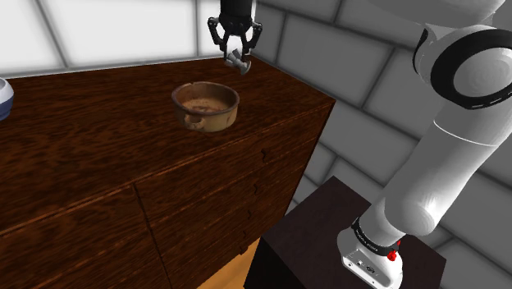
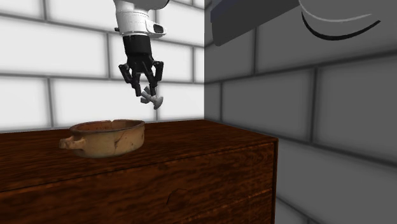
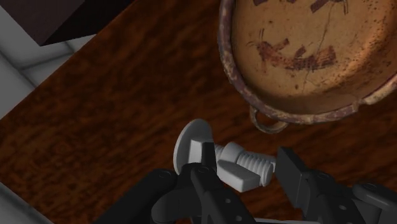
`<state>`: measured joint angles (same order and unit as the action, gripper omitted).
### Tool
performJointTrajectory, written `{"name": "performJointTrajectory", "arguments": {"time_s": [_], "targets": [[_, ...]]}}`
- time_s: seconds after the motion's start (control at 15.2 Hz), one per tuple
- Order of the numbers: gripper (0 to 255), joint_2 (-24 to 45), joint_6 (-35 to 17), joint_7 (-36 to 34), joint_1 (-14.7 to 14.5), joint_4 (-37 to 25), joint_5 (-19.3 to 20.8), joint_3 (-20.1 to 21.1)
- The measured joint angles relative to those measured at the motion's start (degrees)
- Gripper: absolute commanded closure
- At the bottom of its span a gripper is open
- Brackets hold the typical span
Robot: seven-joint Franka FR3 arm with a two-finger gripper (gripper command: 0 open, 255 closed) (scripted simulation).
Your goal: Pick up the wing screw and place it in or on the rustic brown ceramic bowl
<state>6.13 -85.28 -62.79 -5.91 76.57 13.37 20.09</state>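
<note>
A grey wing screw (image 1: 239,61) hangs in the air above the dark wooden dresser, and my black gripper (image 1: 235,52) is shut on it. In the second exterior view the wing screw (image 2: 153,97) sits tilted under the gripper (image 2: 145,89), above and to the right of the brown ceramic bowl (image 2: 105,137). In the shoulder view the bowl (image 1: 205,105) stands on the dresser top, below and left of the screw. From the wrist, the screw (image 3: 222,162) lies across the gripper (image 3: 245,173), with the bowl (image 3: 305,51) just beyond, a small loop handle facing the fingers.
The dresser top (image 1: 82,139) stretches to the shoulder view's left, where a blue and white vessel (image 1: 4,97) peeks in at the edge. Its right corner (image 1: 328,103) drops off toward the tiled wall. My dark stand (image 1: 320,238) sits lower right.
</note>
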Motion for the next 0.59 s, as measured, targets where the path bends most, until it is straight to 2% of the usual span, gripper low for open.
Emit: {"name": "performJointTrajectory", "arguments": {"time_s": [0.33,0.4,0.59], "targets": [[255,5.4,4.2,-7.3,-5.6,-7.5,2.8,3.2],[255,5.6,4.0,-8.5,-6.4,-7.2,3.0,3.7],[255,10.2,7.5,-12.2,-10.5,-14.1,5.4,5.1]]}}
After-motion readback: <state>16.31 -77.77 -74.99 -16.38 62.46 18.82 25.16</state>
